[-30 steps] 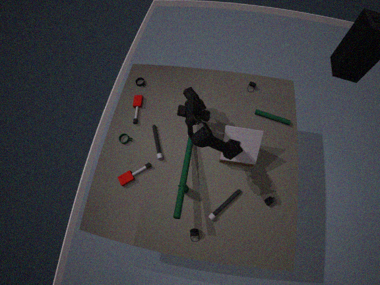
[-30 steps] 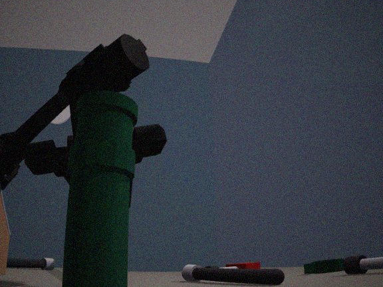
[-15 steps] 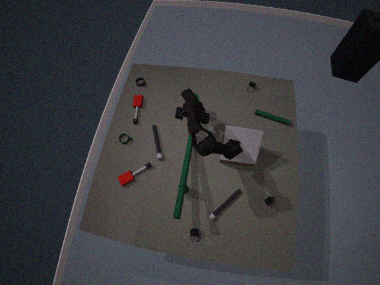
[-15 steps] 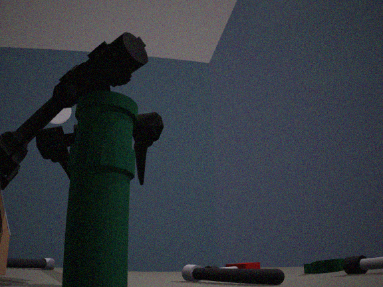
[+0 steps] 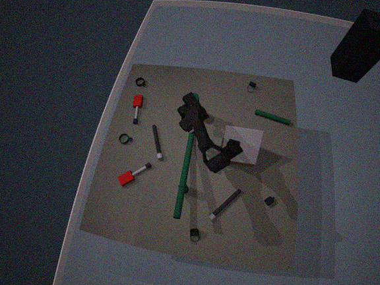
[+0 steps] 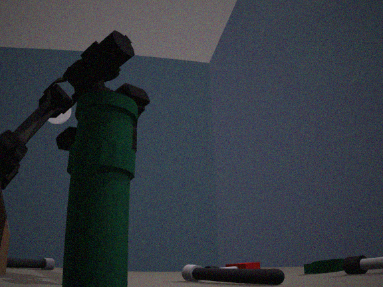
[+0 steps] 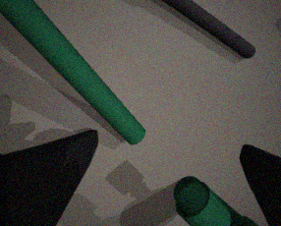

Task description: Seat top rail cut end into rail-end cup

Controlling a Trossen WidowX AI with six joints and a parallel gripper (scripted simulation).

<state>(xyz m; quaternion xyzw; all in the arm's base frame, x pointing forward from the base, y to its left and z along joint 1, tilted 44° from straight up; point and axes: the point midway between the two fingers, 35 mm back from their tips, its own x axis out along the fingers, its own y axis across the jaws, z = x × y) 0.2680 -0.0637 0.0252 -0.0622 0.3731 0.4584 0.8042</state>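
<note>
The green top rail (image 5: 187,161) (image 7: 79,76) runs through the loop cap (image 5: 185,189). Its cut end is bare in the wrist view, apart from a green cup-like part with a dark round face (image 7: 192,197), apparently the rail-end cup. The big green post (image 6: 96,219) stands upright; the brace band (image 6: 101,159) sits high, just under its cap (image 6: 108,100). My gripper (image 7: 167,143) is open and empty above the post top. The rail's end lies beyond the left fingertip in the wrist view, with no contact visible. The cup is visible in the top and exterior views.
A pale block (image 5: 245,138) stands beside the arm. A grey rod (image 5: 157,142) lies left of the rail, another grey rod (image 5: 225,204) right of it. Red-headed tools (image 5: 126,178) (image 5: 138,101), rings (image 5: 125,138) and a short green rod (image 5: 272,117) lie on the mat.
</note>
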